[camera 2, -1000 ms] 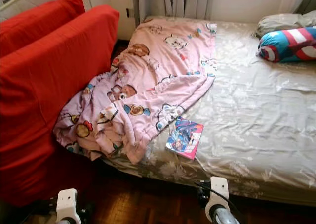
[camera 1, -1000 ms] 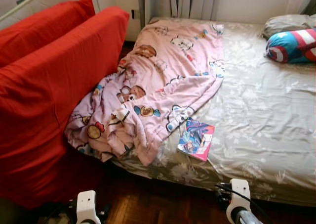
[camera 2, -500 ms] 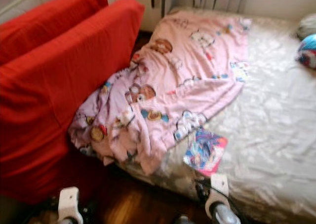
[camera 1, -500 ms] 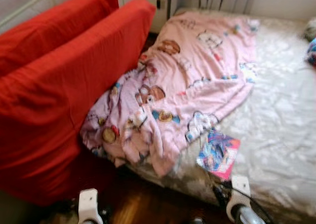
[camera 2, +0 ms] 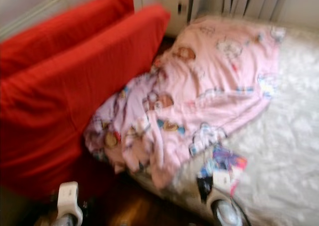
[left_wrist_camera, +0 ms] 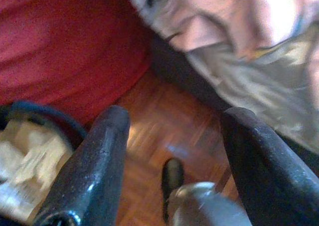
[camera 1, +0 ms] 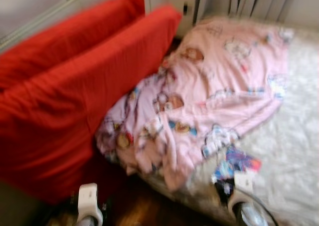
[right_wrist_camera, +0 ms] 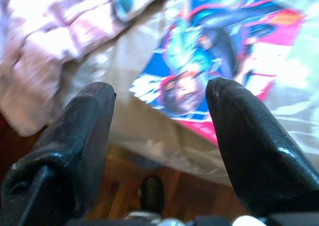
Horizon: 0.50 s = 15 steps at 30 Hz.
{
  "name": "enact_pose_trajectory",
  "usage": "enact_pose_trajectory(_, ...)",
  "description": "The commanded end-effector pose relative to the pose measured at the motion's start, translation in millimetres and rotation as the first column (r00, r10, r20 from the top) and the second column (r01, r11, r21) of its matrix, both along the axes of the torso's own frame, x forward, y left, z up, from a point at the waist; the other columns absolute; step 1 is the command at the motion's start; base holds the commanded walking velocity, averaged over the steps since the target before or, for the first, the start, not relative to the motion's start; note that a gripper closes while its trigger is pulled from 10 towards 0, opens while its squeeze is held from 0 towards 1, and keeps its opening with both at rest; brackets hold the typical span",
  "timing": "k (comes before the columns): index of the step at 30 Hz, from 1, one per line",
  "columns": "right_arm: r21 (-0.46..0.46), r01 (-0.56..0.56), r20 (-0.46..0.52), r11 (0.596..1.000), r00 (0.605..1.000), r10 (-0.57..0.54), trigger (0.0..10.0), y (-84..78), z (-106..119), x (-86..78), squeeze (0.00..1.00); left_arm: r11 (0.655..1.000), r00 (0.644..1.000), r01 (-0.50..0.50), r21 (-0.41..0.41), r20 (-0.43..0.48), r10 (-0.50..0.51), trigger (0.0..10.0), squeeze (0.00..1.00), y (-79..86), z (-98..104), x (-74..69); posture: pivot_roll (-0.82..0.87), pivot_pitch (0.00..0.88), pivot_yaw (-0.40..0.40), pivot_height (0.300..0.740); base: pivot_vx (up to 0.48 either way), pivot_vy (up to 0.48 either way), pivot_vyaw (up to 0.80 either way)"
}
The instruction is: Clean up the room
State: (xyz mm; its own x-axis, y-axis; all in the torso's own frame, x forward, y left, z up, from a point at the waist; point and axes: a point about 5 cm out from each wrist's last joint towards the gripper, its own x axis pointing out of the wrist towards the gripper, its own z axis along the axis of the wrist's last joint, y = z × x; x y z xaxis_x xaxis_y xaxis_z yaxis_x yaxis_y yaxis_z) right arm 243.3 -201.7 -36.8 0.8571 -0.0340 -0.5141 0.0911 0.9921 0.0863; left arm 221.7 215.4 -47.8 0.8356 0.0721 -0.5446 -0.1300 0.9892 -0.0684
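Observation:
A pink cartoon-print blanket (camera 1: 209, 101) lies crumpled across the left side of the bed (camera 1: 294, 151), one corner hanging over the near edge. A colourful comic book (camera 1: 238, 165) rests flat on the sheet near that edge, beside the blanket. In the right wrist view my right gripper (right_wrist_camera: 162, 118) hangs open just above the comic book (right_wrist_camera: 219, 51), with nothing between its fingers. My left gripper (left_wrist_camera: 172, 141) is open over the wooden floor (left_wrist_camera: 159, 136), between the red cushions and the bed. Both wrists (camera 1: 88, 206) show low in the blurred head views.
Two big red cushions (camera 1: 79, 96) stand upright on the left, leaning close to the bed. Curtains (camera 1: 239, 1) and a wall sit behind the bed. In the left wrist view a dark-rimmed bin holding pale paper (left_wrist_camera: 30, 151) sits on the floor by the red cushion.
The whole picture has shifted right and blurred, so the camera has turned left. The pillows at the bed's far right have left the frame. The right wrist now sits nearer the comic book.

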Motion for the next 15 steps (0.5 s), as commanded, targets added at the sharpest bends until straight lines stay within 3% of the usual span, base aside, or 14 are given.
enact_pose_trajectory(1, 0.008, 0.017, 0.048, 1.0, 0.999, -0.018, 10.0, 0.4, 4.0, 2.3, 0.0, 1.0, 0.999, -0.001, -0.005, 0.038, 0.001, 10.0, 0.0, 0.7, 3.1, 1.8, 0.02, 0.177, 0.021, 0.711, 0.0, 0.0, 0.0)
enact_pose_trajectory(9, -0.015, 0.045, 0.209, 0.999, 0.977, -0.041, 10.0, -3.3, 22.0, 11.5, 0.0, 0.999, 0.967, 0.035, 0.003, 0.254, -0.035, 10.0, 0.0, -8.8, 25.2, 17.2, 0.01, 0.182, 0.008, 0.711, 0.0, 0.0, 0.0)
enact_pose_trajectory(13, -0.028, 0.018, 0.31, 0.999, 0.951, -0.008, 10.0, 3.8, 33.4, 14.7, 0.0, 0.999, 0.895, 0.024, 0.021, 0.445, -0.031, 10.0, 0.0, -14.4, 56.9, 24.9, 0.01, 0.178, -0.002, 0.711, 0.0, 0.0, 0.0)
enact_pose_trajectory(15, -0.021, 0.025, 0.333, 0.999, 0.943, -0.016, 10.0, 4.7, 37.1, 16.8, 0.0, 0.999, 0.88, 0.034, 0.024, 0.474, -0.041, 10.0, 0.0, -18.4, 62.4, 26.0, 0.01, 0.169, -0.007, 0.711, 0.0, 0.0, 0.0)
